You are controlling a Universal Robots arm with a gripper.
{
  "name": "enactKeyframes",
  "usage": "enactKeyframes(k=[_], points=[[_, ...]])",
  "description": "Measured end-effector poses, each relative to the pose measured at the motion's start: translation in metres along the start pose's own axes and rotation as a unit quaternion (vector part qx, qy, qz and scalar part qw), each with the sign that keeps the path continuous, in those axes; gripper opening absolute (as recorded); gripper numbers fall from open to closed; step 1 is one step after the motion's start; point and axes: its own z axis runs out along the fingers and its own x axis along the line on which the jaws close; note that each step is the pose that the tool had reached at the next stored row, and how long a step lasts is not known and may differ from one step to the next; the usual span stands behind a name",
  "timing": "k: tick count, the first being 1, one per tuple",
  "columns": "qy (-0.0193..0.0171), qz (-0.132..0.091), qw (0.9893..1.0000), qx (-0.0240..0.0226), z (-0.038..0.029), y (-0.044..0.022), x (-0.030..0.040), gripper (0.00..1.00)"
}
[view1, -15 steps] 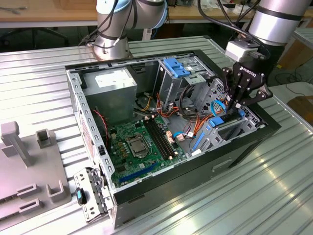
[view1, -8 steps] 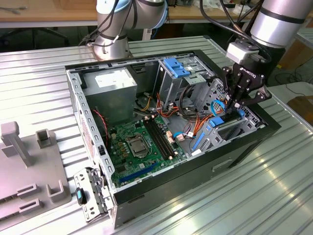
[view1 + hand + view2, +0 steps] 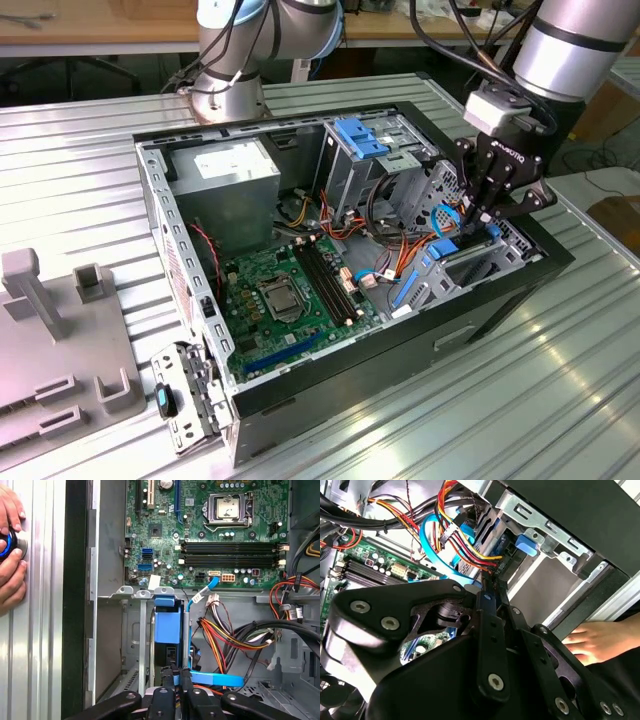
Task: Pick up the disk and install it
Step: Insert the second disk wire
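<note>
The disk (image 3: 167, 624), dark metal in a bright blue carrier, lies inside the low drive bay at the case's corner on the exterior view's right. Its blue end tab (image 3: 527, 544) sticks out at the bay's metal edge. In the exterior view, blue parts of the disk (image 3: 441, 250) show just under my gripper (image 3: 478, 218). In both wrist views my gripper (image 3: 178, 676) is nearly shut, its black fingertips (image 3: 487, 591) close together at the disk's near end. I cannot tell whether they touch it. Something thin is held between the fingers.
The open computer case (image 3: 500, 300) lies on a ribbed metal table. Inside are the green motherboard (image 3: 220, 535), wire bundles (image 3: 235, 630), a blue flat cable (image 3: 220, 680) and a tall drive cage with a blue bracket (image 3: 362, 138). A person's hand (image 3: 11, 555) rests beside the case.
</note>
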Motion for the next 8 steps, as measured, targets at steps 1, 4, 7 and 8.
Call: enactKeyframes(k=[1, 4, 7, 8], points=[[0.0000, 0.000, 1.0000, 0.0001, 0.0000, 0.0000, 0.0001, 0.16], [-0.0004, 0.000, 1.0000, 0.0002, 0.0001, 0.0000, 0.0008, 0.16], [-0.0051, 0.000, 1.0000, 0.0006, 0.0003, 0.0001, 0.0028, 0.16], [-0.0066, 0.000, 1.0000, 0.0007, 0.0004, 0.0002, 0.0033, 0.16]])
